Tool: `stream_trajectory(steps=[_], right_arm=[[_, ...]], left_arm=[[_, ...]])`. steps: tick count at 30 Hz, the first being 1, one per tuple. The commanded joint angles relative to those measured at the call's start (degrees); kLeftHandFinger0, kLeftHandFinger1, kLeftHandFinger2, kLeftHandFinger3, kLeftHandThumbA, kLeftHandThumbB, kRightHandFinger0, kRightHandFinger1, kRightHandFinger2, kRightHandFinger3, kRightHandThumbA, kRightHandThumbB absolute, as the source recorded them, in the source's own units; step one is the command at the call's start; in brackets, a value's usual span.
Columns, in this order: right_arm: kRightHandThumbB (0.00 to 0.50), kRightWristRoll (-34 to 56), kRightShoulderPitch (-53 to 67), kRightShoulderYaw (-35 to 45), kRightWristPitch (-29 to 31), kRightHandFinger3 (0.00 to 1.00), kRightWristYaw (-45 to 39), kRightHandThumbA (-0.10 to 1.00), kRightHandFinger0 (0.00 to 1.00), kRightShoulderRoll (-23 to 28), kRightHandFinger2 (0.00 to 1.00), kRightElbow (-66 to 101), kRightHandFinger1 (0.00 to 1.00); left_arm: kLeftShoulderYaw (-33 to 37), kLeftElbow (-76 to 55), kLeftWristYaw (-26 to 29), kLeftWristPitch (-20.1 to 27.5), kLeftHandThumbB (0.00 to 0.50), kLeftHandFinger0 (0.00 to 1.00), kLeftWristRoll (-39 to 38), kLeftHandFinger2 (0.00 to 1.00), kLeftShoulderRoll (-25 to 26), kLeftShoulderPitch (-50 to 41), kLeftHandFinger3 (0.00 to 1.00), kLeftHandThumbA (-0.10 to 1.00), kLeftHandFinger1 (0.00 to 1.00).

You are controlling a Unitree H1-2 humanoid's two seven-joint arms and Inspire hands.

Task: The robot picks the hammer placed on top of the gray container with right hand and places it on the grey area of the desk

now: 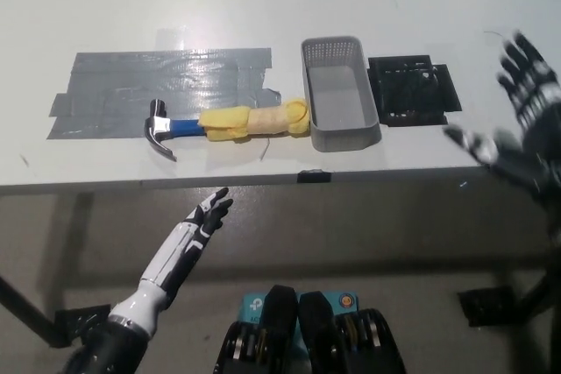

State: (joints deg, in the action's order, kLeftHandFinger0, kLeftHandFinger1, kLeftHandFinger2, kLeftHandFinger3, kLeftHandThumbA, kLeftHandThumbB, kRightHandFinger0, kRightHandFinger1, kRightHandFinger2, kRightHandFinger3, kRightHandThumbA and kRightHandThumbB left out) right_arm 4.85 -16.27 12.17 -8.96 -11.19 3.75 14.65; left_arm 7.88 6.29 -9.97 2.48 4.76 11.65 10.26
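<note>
The hammer (223, 124) lies flat on the grey taped area (149, 81) of the white desk, its steel head to the left and its yellow grip pointing right toward the grey container (338, 94). The container holds nothing. My black right hand (524, 120) hovers at the far right edge, fingers spread and open, well away from the hammer. Below the desk's front edge at lower left, my white left hand (206, 216) rests open with nothing in it.
A black square pad (412, 89) lies just right of the container. The desk's front edge (263, 183) runs across the middle of the picture, with floor and a desk leg below it.
</note>
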Motion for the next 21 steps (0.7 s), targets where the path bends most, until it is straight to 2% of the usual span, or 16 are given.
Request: stream_trajectory(steps=[1,2,3,4,5,6,7,8,11,14,17,19,21], right_arm=[[0.312,6.5,8.7,-2.8,13.3,1.00,-2.2,1.00,1.00,-2.7,1.00,9.1,1.00],[0.261,2.7,10.7,-5.1,17.0,1.00,-1.8,1.00,1.00,-3.9,1.00,1.8,1.00],[0.235,1.5,11.9,-6.2,17.4,1.00,-1.9,1.00,1.00,-4.0,1.00,-0.9,1.00],[0.229,0.5,13.2,-7.2,17.7,1.00,-1.9,1.00,1.00,-4.1,1.00,-3.6,1.00],[0.208,-0.9,14.0,-8.0,18.7,1.00,-1.6,1.00,1.00,-3.9,1.00,-6.4,1.00],[0.189,-3.4,14.7,-9.2,21.5,1.00,-1.0,1.00,1.00,-3.3,1.00,-10.3,1.00],[0.185,-3.9,15.2,-9.6,22.3,1.00,-0.8,1.00,1.00,-3.0,1.00,-10.9,1.00],[0.214,-6.0,15.4,-10.5,22.7,1.00,-0.1,1.00,1.00,-2.4,1.00,-13.9,1.00],[0.193,-8.4,15.4,-12.3,25.3,1.00,0.8,1.00,1.00,-1.3,1.00,-18.6,1.00],[0.193,-8.2,15.9,-13.2,25.6,1.00,0.3,0.99,1.00,-0.3,1.00,-18.8,1.00],[0.195,-8.6,16.7,-14.2,25.8,1.00,0.7,0.99,1.00,0.4,1.00,-18.8,1.00],[0.170,-8.1,17.1,-14.5,25.8,1.00,0.8,1.00,1.00,0.7,1.00,-18.6,1.00],[0.167,-7.5,17.7,-14.6,25.3,1.00,1.0,1.00,1.00,0.8,1.00,-18.2,1.00]], left_arm=[[-2.4,-2.4,-0.4,0.9,0.115,1.00,-2.9,1.00,0.6,-0.7,1.00,1.00,1.00],[-2.4,-3.2,-0.4,0.5,0.123,1.00,-2.8,1.00,0.4,-2.4,1.00,1.00,1.00],[-2.3,-3.9,-0.3,-0.2,0.128,1.00,-2.5,1.00,0.3,-3.5,1.00,1.00,1.00],[-2.1,-4.0,-0.3,0.6,0.120,1.00,-2.2,1.00,0.3,-4.6,1.00,1.00,1.00],[-2.0,-4.1,-0.3,1.0,0.134,1.00,-2.1,1.00,0.2,-5.4,1.00,1.00,1.00],[-1.9,-4.5,-0.3,0.9,0.140,1.00,-2.1,1.00,0.0,-6.5,1.00,1.00,1.00],[-1.8,-4.7,-0.2,1.0,0.143,1.00,-2.1,1.00,-0.2,-7.1,1.00,1.00,1.00],[-1.9,-5.2,-0.1,0.8,0.143,1.00,-2.0,1.00,-0.3,-7.7,1.00,1.00,1.00],[-2.1,-5.7,0.3,1.3,0.152,1.00,-1.4,1.00,0.0,-8.8,1.00,1.00,1.00],[-2.2,-6.6,0.5,1.2,0.166,1.00,-1.1,1.00,-0.3,-9.6,1.00,1.00,1.00],[-2.2,-6.8,0.6,1.8,0.160,1.00,-1.2,1.00,-0.6,-10.5,1.00,1.00,1.00],[-2.5,-6.8,0.7,1.9,0.166,1.00,-1.6,1.00,-0.8,-11.1,1.00,1.00,1.00],[-2.6,-6.9,0.6,2.0,0.173,1.00,-1.7,1.00,-0.9,-11.9,1.00,1.00,1.00]])
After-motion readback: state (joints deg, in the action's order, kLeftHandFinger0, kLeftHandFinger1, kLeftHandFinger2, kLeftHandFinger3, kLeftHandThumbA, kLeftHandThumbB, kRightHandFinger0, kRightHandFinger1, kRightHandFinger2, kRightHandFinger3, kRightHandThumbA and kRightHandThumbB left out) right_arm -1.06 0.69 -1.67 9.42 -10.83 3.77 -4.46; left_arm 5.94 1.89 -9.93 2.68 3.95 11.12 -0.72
